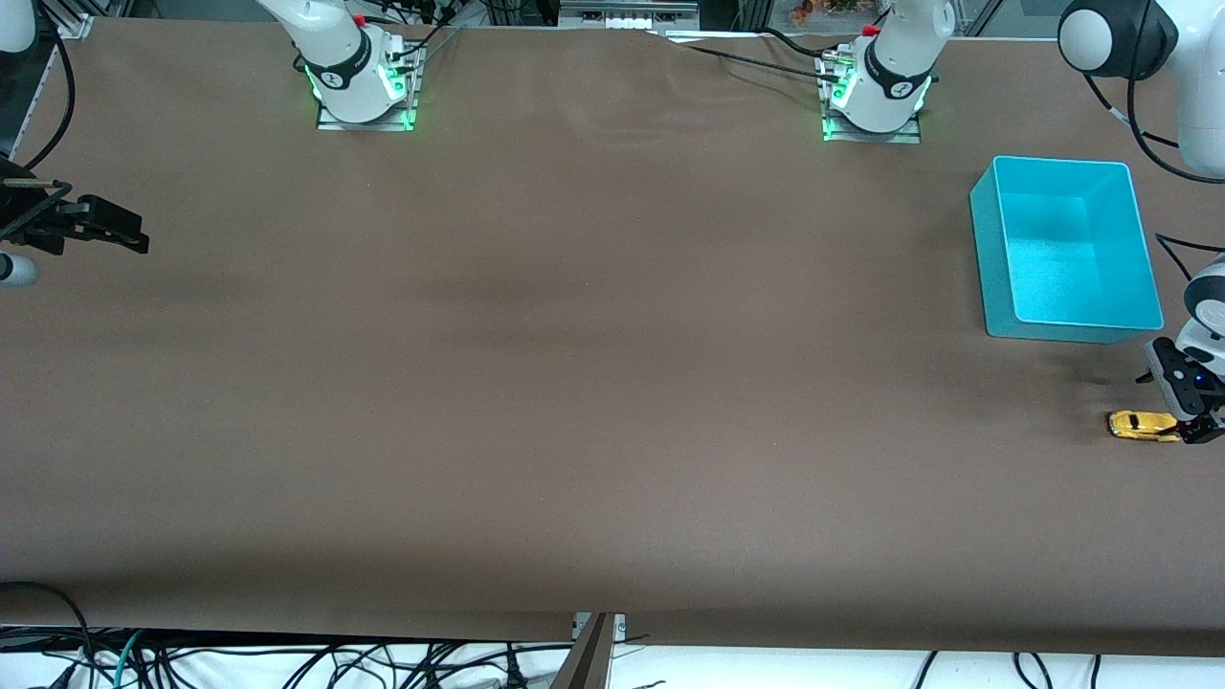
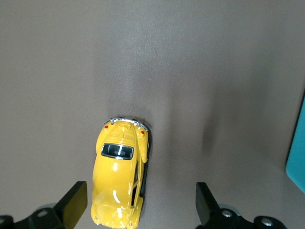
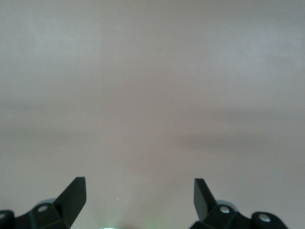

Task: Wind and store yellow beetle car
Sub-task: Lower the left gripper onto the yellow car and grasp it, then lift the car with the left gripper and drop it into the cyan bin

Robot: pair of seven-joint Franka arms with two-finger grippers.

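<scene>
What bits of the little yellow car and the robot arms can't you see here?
- Car nose: left wrist view, cut off by the picture's edge.
- Car wheels: front view, too small to tell.
- Left pincer: front view, partly cut off at the edge, beside the car.
- Right pincer: right wrist view shows only its open fingertips over bare table.

yellow beetle car (image 2: 117,183), turquoise bin (image 1: 1064,251), brown table (image 1: 574,383)

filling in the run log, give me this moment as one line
left end effector: open, low beside toy car | car: on table, outside bin | right end effector: open, waiting at right arm's end
</scene>
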